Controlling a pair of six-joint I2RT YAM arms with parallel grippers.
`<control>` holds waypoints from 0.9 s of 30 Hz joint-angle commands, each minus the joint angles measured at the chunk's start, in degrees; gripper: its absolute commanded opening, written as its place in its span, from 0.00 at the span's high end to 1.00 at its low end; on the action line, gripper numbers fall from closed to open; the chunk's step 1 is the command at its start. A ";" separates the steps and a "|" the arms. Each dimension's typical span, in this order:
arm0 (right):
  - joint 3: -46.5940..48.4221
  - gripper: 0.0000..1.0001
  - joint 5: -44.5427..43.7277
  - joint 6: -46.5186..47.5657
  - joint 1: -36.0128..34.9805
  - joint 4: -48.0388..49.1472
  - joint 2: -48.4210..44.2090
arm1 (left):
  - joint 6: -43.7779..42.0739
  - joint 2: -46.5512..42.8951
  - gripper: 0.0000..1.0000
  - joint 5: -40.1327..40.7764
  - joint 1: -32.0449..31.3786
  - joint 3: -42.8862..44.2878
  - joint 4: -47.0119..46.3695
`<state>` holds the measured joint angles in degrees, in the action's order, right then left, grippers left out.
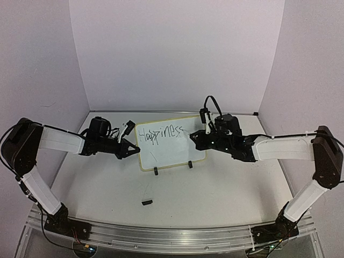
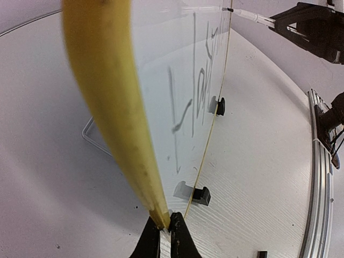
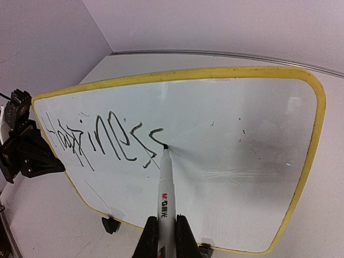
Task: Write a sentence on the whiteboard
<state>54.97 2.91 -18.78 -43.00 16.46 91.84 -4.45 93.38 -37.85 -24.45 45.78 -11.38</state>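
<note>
left tool (image 2: 164, 224) clamps the whiteboard (image 3: 242, 118) edge; right tool (image 3: 164, 232) clamps a marker (image 3: 165, 188), tip at the end of the sentence (image 3: 102, 141).

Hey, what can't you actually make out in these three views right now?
Top external view: the small black piece in front of the whiteboard is too small to identify.
Left wrist view: the writing runs nearly edge-on across the whiteboard, so it is unreadable there.
Right wrist view: the bottom edge cuts off the right gripper holding the marker.
</note>
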 commanded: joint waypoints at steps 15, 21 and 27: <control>-1.53 1.00 -1.44 -1.00 0.24 -1.75 -0.99 | -1.73 -0.39 1.00 5.37 0.18 1.68 2.45; -0.26 1.00 -0.23 -0.56 -0.47 -1.96 0.53 | -1.77 -0.39 1.00 5.35 0.15 1.77 2.38; 0.20 1.00 0.49 0.17 -0.94 -1.95 -0.11 | -1.72 -0.30 1.00 5.37 0.16 1.70 2.41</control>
<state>54.08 2.73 -19.33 -43.46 14.91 91.61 -4.45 93.38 -37.88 -24.45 45.78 -11.38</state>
